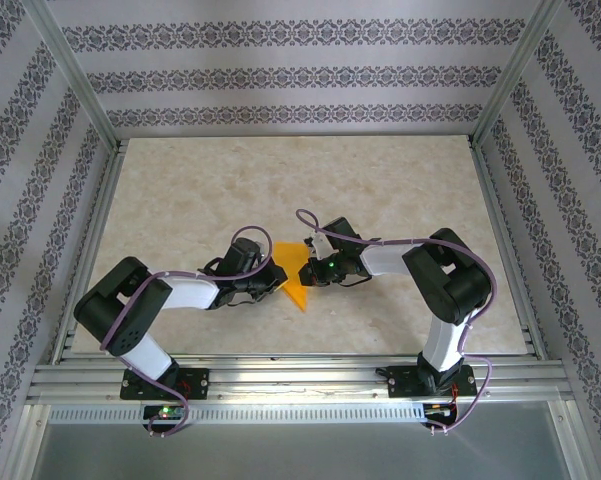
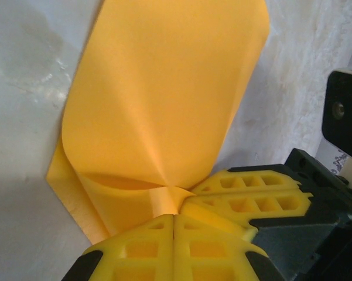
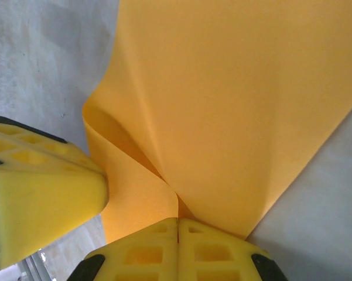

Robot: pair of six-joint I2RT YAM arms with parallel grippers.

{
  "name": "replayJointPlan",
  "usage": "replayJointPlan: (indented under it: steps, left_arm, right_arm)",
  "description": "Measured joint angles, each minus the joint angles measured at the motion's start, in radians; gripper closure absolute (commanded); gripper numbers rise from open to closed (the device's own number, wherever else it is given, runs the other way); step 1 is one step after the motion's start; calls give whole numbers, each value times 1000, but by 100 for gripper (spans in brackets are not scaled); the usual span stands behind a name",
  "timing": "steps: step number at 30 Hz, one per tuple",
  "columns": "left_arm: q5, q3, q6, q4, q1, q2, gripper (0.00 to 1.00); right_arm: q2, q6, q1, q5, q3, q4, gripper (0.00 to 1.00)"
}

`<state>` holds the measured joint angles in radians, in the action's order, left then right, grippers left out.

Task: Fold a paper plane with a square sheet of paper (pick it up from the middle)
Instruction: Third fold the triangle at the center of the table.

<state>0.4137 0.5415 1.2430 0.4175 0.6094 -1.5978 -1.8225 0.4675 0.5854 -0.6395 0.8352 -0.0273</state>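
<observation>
The square sheet of paper [image 1: 294,274] is bright orange and lies in the middle of the table between my two grippers, bent into a fold. In the left wrist view the paper [image 2: 164,105] curls upward, and my left gripper [image 2: 174,215] is shut, pinching a small ridge at its near edge. The right gripper's yellow fingers [image 2: 252,196] press in from the right, touching the same spot. In the right wrist view the paper [image 3: 240,105] rises in two flaps from a crease, with my right gripper [image 3: 177,219] shut on it. A yellow finger [image 3: 41,193] of the left gripper sits close at the left.
The pale marbled table [image 1: 180,200] is ringed by an aluminium frame [image 1: 280,375] and patterned walls [image 1: 280,70]. Both arms reach inward, and the grippers [image 1: 292,270] meet tip to tip at the centre.
</observation>
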Motion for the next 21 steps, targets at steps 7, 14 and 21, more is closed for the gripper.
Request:
replayJointPlan:
  steps: [7, 14, 21]
  left_arm:
    - [-1, 0, 0, 0, 9, 35, 100]
    - [0, -1, 0, 1, 13, 29, 100]
    - [-1, -4, 0, 3, 13, -23, 100]
  right_arm:
    - [0, -3, 0, 0, 0, 1, 100]
    - [0, -3, 0, 0, 1, 2, 100]
    - [0, -4, 2, 3, 3, 6, 100]
